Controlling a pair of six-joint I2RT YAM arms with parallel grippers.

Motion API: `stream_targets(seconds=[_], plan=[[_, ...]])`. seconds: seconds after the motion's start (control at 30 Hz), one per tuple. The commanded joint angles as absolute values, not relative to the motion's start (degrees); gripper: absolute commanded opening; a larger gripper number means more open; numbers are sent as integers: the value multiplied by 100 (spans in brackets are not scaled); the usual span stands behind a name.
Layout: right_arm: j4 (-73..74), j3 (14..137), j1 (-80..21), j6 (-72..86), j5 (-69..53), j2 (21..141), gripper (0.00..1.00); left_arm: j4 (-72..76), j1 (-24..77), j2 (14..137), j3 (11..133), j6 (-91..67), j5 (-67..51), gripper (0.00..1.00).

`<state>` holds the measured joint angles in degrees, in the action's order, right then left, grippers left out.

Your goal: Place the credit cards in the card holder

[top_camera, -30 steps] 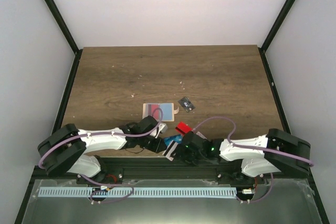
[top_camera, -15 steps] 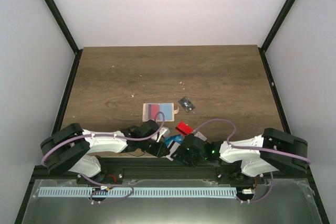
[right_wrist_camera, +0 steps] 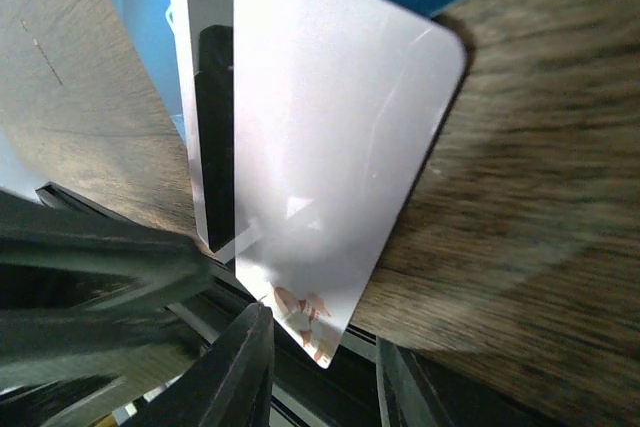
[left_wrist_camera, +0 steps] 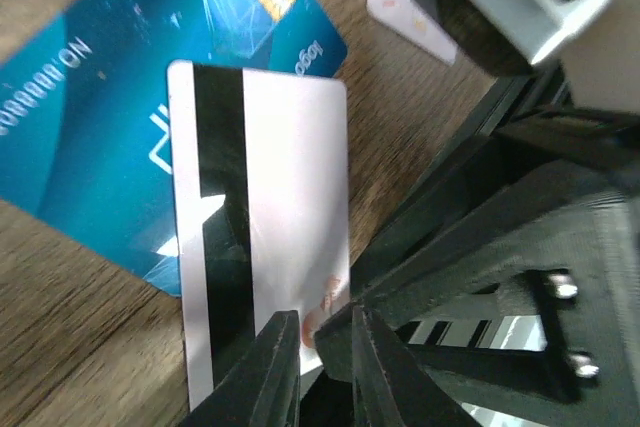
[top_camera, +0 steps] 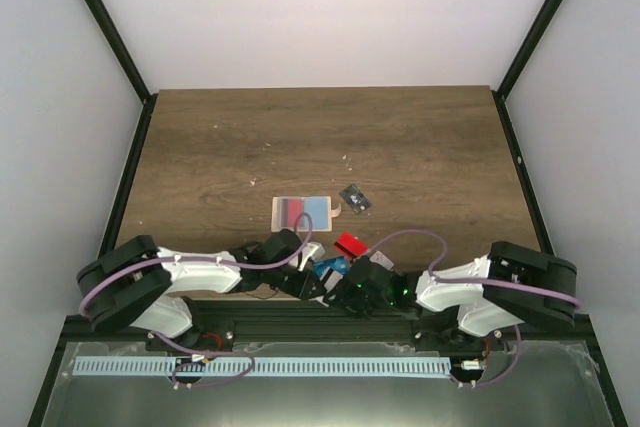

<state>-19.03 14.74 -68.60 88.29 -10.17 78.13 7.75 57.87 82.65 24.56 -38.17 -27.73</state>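
Here, white plastic card with black magnetic stripe lies at near edge of brown wooden surface, overlapping blue chip card. Thin, light, stiff, slick; best taken by overhanging near corner. Left pincer nearly closed at that corner; clamped or not, cannot tell. Right pincer partly open, straddling same corner. Beige rectangular card holder farther out, mid-surface.

Overhead view bright, evenly lit and sharp, with faint shadow along the near edge of the bench. Both wrist views are very close and soft; pale glare streaks the white card, and the dark jaws at the bottom are out of focus.
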Motion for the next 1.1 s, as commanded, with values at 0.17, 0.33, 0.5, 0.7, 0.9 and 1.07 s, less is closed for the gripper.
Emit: stream_targets(seconds=[0.17,0.33,0.5,0.7,0.9,1.07], plan=[[-2332,1354,-6705,8912,-229,7850,31,-1044,5817,7115,2963,-3595,-1079,24],[-2351,1349,-6703,8937,-228,7870,31,-1314,5821,7608,3183,-3386,-914,27],[-2428,1304,-6697,8994,-251,7915,31,-1140,5887,8038,3199,-3348,-1190,34],[-2495,1249,-6697,9034,-231,7926,31,-857,6056,8206,3185,-3335,-1650,37],[-2575,1241,-6693,9042,-202,7965,30,-492,6147,8487,3123,-3425,-1922,31],[-2655,1224,-6697,9064,-219,8018,25,-279,6188,8624,3126,-3510,-2061,26]])
